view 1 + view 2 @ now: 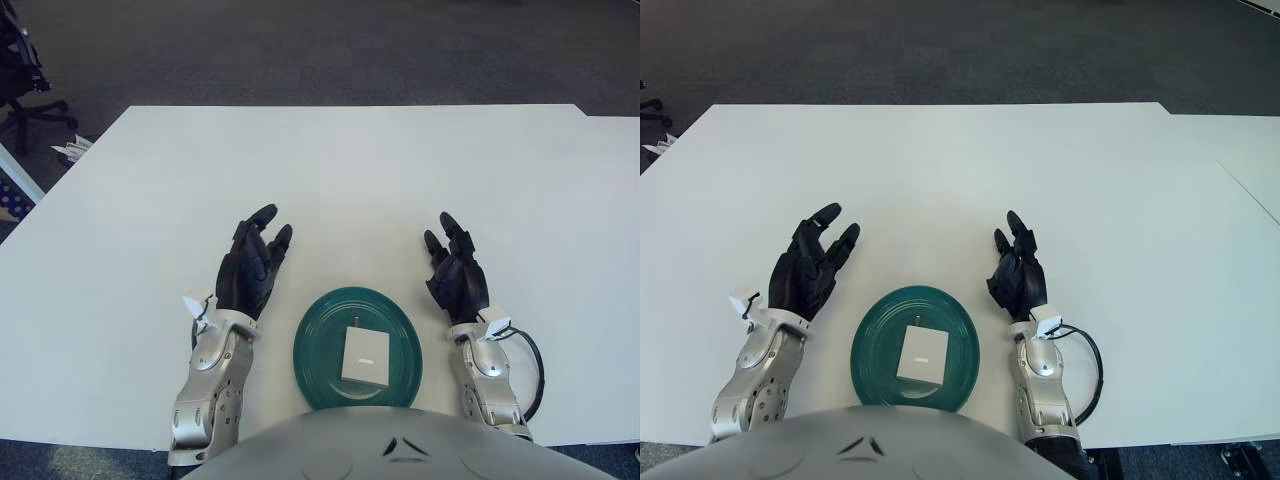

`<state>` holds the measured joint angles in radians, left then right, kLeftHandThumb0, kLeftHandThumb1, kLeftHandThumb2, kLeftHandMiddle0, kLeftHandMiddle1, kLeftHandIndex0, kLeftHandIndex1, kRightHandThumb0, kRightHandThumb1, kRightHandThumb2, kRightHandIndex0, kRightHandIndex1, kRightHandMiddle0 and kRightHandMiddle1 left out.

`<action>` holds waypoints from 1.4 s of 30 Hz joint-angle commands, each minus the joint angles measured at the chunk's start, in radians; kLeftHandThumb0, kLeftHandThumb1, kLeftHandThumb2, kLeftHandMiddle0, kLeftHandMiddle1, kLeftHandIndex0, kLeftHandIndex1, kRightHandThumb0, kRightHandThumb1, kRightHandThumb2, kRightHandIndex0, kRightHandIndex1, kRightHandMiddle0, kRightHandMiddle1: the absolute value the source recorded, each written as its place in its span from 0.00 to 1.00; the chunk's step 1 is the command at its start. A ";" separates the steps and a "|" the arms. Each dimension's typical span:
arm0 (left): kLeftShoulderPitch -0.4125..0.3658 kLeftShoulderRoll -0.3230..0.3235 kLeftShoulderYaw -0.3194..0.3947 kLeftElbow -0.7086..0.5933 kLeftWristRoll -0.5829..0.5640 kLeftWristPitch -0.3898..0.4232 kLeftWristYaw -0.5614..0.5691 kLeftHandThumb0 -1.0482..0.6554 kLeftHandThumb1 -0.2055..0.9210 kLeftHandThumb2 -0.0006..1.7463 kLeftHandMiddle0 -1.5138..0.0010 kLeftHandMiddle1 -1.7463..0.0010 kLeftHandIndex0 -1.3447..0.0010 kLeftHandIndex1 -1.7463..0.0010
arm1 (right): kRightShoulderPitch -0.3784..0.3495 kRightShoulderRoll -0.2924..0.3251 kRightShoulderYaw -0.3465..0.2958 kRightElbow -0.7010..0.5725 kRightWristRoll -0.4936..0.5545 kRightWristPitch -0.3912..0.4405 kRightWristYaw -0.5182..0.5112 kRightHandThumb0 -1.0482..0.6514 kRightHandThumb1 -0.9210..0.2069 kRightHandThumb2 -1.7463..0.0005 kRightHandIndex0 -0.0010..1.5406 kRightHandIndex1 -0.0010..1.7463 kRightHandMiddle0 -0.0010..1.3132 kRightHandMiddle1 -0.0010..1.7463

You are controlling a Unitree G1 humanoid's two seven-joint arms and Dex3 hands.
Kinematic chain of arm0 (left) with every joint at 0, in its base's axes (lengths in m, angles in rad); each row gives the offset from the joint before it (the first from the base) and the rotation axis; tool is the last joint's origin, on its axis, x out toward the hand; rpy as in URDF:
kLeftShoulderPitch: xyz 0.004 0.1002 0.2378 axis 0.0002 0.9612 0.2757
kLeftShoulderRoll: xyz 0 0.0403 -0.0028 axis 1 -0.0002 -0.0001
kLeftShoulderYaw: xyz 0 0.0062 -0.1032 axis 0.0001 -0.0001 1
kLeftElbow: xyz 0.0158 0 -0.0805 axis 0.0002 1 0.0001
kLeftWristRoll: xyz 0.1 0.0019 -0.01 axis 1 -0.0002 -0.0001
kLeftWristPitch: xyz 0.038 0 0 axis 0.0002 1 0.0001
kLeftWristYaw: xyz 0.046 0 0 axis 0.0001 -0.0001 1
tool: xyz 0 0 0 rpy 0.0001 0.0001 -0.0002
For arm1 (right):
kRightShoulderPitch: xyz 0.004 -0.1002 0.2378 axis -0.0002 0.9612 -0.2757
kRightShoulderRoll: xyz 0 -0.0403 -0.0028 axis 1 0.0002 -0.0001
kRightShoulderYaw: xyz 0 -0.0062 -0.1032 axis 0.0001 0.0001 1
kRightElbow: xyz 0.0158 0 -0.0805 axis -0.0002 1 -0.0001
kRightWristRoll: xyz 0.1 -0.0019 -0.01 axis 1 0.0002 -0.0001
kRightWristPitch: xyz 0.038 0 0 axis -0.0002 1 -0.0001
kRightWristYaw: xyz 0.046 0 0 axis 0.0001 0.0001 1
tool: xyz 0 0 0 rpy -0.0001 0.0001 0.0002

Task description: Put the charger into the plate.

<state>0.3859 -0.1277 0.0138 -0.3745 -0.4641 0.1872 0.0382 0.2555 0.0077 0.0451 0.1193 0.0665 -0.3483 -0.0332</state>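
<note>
A white square charger [365, 356] lies flat inside the dark green plate [315, 335] at the near edge of the white table. My left hand [253, 268] is to the left of the plate, fingers spread and holding nothing. On the plate's right side is my right hand [455, 272], also open with fingers pointing away from me. Neither hand touches the plate or the charger.
The white table [340, 180] stretches far ahead and to both sides. A black office chair [22, 70] and some papers [70, 148] stand off the table's far left corner. My own torso covers the near table edge.
</note>
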 commanded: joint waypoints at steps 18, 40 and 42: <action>0.095 -0.033 -0.023 0.270 0.174 -0.305 -0.037 0.08 1.00 0.48 0.60 0.93 0.82 0.46 | 0.094 -0.009 -0.051 0.162 0.013 0.141 0.029 0.18 0.00 0.44 0.11 0.00 0.00 0.24; 0.085 -0.024 -0.067 0.551 0.431 -0.511 0.018 0.04 1.00 0.52 0.66 0.97 0.83 0.45 | 0.106 -0.014 -0.077 0.182 0.008 0.057 0.047 0.20 0.00 0.49 0.14 0.00 0.00 0.39; 0.080 -0.027 -0.066 0.568 0.433 -0.518 0.020 0.04 1.00 0.52 0.66 0.97 0.84 0.45 | 0.107 -0.019 -0.077 0.186 0.003 0.044 0.051 0.20 0.00 0.49 0.14 0.00 0.00 0.39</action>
<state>0.4341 -0.1330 -0.0497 0.0496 -0.0370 -0.3629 0.0394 0.2547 0.0130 0.0068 0.1357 0.0678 -0.3814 0.0164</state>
